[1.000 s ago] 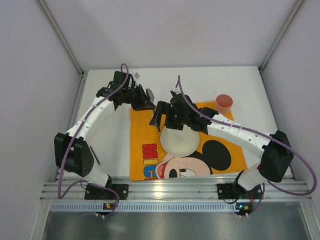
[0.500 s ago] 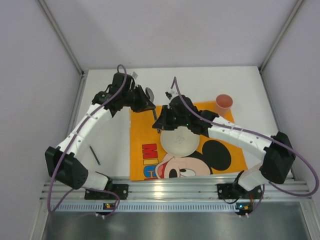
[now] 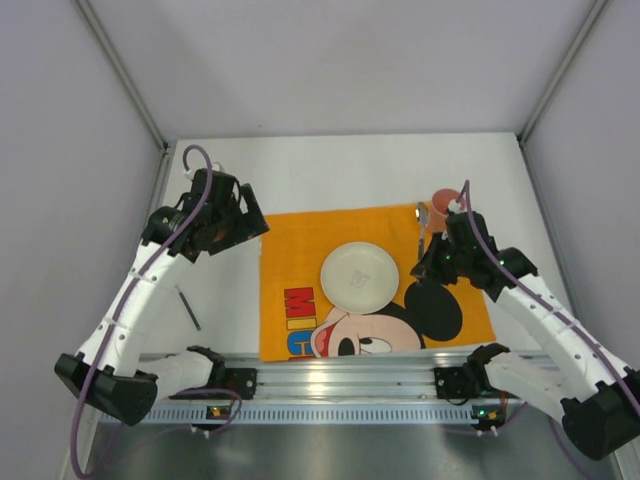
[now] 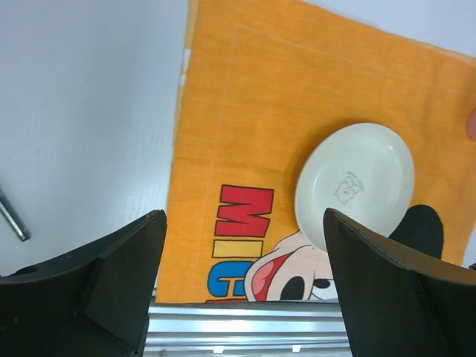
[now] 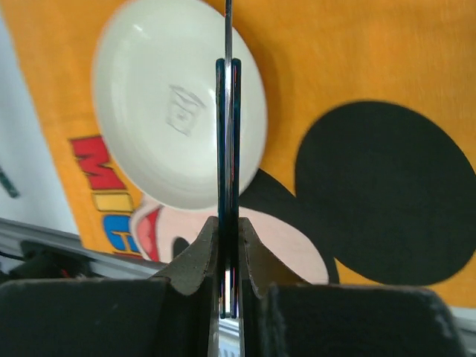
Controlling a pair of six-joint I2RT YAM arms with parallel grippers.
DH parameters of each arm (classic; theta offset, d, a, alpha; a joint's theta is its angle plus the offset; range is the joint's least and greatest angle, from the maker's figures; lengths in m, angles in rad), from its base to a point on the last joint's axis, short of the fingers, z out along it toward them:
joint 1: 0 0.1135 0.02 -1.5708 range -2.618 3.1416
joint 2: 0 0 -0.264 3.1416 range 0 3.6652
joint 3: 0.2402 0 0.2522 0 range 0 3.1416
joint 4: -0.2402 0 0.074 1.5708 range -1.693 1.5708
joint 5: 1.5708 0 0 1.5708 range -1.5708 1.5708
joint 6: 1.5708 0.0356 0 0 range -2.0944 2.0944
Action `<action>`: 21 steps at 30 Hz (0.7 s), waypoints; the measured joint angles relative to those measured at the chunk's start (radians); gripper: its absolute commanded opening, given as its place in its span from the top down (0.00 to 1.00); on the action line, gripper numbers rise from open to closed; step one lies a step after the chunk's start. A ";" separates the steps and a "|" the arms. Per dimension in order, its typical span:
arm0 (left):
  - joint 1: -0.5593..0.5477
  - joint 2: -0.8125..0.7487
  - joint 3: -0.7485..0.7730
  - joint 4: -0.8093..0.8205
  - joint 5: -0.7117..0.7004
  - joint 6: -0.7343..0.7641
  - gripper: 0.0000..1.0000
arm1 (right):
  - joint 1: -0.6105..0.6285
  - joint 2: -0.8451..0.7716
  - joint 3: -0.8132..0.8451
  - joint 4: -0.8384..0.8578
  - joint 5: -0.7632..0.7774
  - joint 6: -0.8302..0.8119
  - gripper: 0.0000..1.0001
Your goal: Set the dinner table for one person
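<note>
1. Top external view, change noted: the spoon (image 3: pixel 421 225) now belongs to the right arm, not the left. The two arms, close together over the far edge of the orange Mickey Mouse cloth (image 3: pixel 300 250) a second earlier, now stand well apart
2. Right gripper (image 5: pixel 227 223): jaws clamped on the spoon's handle, which shows edge-on in the right wrist view. The spoon's bowl points to the far side, right of the plate (image 3: pixel 359 276) and just beside the cup (image 3: pixel 447 200)
3. Left gripper (image 4: pixel 244 223): jaws spread wide with nothing between them, drawn back near the cloth's far left corner
4. Dinner table (image 3: pixel 330 170): white top carrying the cloth at its near centre. The plate sits mid-cloth, and the cup stands at the cloth's far right corner, partly hidden by the right arm
5. Dark slim utensil (image 3: pixel 188 307): lies on bare table left of the cloth, apart from both arms
6. Reading: the handover looks complete, and the spoon appears placed for laying right of the plate. Whether it already touches the cloth cannot be told. The freed left gripper is well placed for the utensil on its side
</note>
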 measured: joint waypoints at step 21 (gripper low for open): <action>0.089 -0.080 -0.171 -0.114 -0.097 -0.057 0.10 | -0.049 0.283 -0.113 -0.113 0.030 -0.149 0.45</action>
